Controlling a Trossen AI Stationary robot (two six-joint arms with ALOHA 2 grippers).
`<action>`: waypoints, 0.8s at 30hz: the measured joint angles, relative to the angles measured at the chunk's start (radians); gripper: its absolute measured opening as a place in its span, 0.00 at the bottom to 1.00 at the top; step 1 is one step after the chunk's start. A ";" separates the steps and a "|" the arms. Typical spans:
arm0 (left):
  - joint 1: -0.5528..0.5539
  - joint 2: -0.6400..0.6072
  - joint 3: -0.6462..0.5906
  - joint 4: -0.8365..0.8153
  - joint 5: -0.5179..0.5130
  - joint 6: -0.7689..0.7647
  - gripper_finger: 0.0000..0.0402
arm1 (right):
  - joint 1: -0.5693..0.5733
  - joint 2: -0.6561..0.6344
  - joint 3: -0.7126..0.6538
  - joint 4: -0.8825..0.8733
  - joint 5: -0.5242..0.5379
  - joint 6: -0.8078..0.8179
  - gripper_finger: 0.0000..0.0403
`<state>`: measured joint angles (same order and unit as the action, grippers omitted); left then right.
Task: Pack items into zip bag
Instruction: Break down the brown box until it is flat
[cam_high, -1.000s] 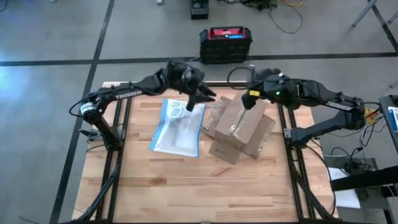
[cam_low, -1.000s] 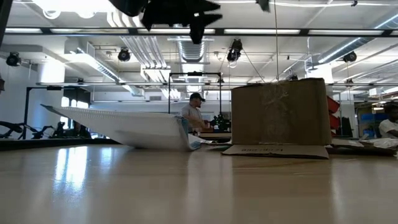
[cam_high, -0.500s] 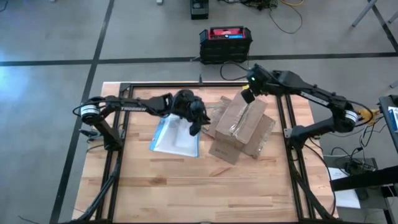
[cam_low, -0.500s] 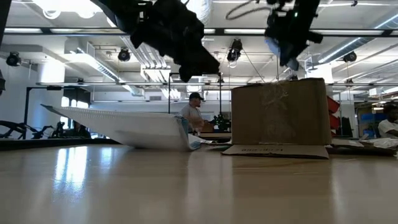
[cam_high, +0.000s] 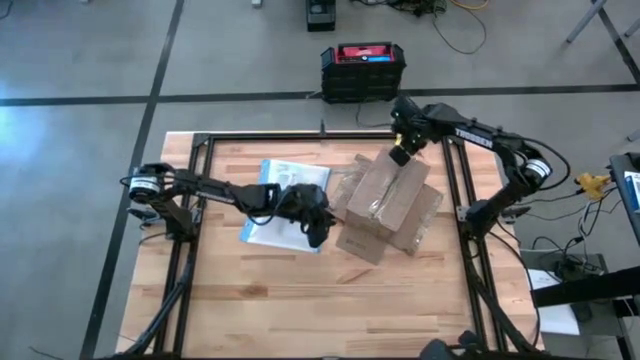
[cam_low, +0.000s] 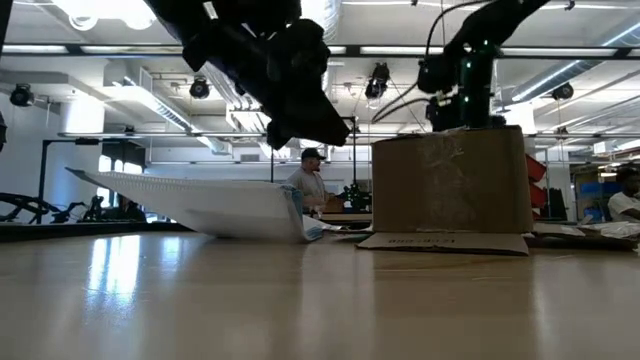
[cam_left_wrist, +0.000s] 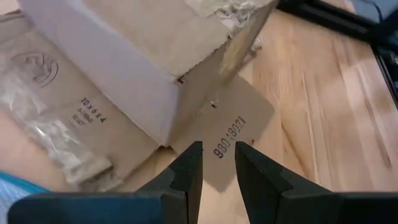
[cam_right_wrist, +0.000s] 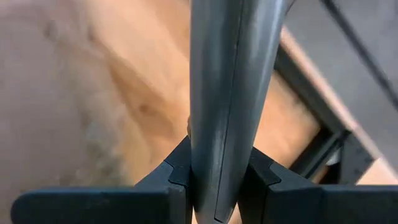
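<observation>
From above, the flat clear plastic zip bag with its blue edge (cam_high: 283, 200) lies on the wooden tabletop (cam_high: 260, 290) left of the brown cardboard box (cam_high: 385, 205). The left tool (cam_high: 318, 232) hangs over the bag's right edge; a careless descent could crease or shove it.

At tabletop level, the bag's raised side (cam_low: 200, 205) looks easy to snag.

The left wrist shows its fingers (cam_left_wrist: 186, 177) slightly parted, empty.

The right tool (cam_right_wrist: 214, 180) is clenched on a slim grey stick (cam_right_wrist: 227, 74), which could slip. Items visible.
</observation>
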<state>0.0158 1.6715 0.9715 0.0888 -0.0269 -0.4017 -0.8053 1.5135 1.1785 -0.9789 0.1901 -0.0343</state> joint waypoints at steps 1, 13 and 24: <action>-0.007 0.011 -0.006 0.031 -0.026 -0.024 0.19 | 0.007 -0.002 -0.010 -0.011 -0.010 0.021 0.14; -0.022 0.131 -0.032 0.112 -0.151 -0.106 0.19 | 0.239 -0.273 -0.191 -0.063 -0.182 0.408 0.14; 0.014 0.030 -0.034 -0.237 -0.207 -0.017 0.19 | 0.573 -0.386 -0.228 -0.106 -0.188 0.688 0.14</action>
<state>0.0300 1.7012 0.9379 -0.1480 -0.2337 -0.4183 -0.2325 1.1270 0.9510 -1.0845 0.0020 0.6538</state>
